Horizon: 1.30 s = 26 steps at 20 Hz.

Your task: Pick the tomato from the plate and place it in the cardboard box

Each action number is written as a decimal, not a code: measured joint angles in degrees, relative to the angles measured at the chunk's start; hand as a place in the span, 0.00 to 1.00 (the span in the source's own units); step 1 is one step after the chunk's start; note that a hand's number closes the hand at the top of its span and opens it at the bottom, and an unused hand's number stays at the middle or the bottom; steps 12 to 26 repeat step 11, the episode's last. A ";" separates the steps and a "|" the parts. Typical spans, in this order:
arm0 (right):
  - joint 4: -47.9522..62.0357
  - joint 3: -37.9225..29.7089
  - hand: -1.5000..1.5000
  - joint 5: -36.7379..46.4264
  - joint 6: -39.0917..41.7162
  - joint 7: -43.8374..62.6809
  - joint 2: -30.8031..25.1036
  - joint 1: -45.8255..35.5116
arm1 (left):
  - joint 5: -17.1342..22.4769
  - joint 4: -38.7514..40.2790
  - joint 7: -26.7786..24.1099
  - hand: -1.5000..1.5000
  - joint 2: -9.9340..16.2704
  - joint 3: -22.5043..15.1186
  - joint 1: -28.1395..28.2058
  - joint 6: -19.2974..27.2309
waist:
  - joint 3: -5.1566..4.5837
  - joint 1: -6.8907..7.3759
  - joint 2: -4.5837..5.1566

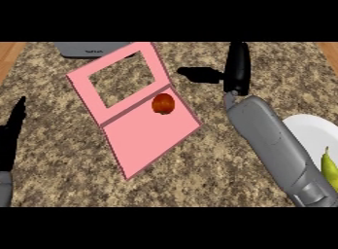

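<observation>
A: What is seen in the head view, and where is the tomato [163, 104] placed?

B: The tomato is seen inside the pink box [138, 104], against the fold where the box's 2 parts meet, near the right edge. The box is laid flat and tilted on the speckled counter [71, 180]; its upper part is cut by a window through which the counter is shown.

A: How is the tomato set relative to the right hand [237, 68]?

B: It is found to the left of that hand and lower in the view, apart from it. No contact between them is shown; a strip of counter and the box's edge are seen between.

A: How far is the right hand opened?

B: Its fingers are spread wide open, one pointed away toward the counter's far side, the other to the left. Nothing is gripped by it.

A: And the left hand [6, 141]?

B: It is shown at the view's left edge, fingers straight and up, at rest, with nothing held.

A: What else is visible?

B: A white plate [312, 131] is seen at the right edge, partly covered by the right forearm, and 1 pear [334, 175] is laid on it. A grey appliance [93, 49] is seen at the top, partly hidden behind the box.
</observation>
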 measured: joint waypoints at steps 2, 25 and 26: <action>-5.24 -0.54 0.00 -0.26 1.29 0.70 -3.18 4.35 | 0.28 -0.68 0.39 0.50 0.35 0.44 0.60 -0.34 | 0.00 -0.20 -0.06; -29.09 -4.74 0.00 -4.54 11.17 1.80 -17.96 25.81 | 0.47 0.66 -0.27 0.50 0.99 1.39 -0.33 -0.83 | 0.00 -0.59 0.02; -29.09 -4.74 0.00 -4.54 11.17 1.80 -17.96 25.81 | 0.47 0.66 -0.27 0.50 0.99 1.39 -0.33 -0.83 | 0.00 -0.59 0.02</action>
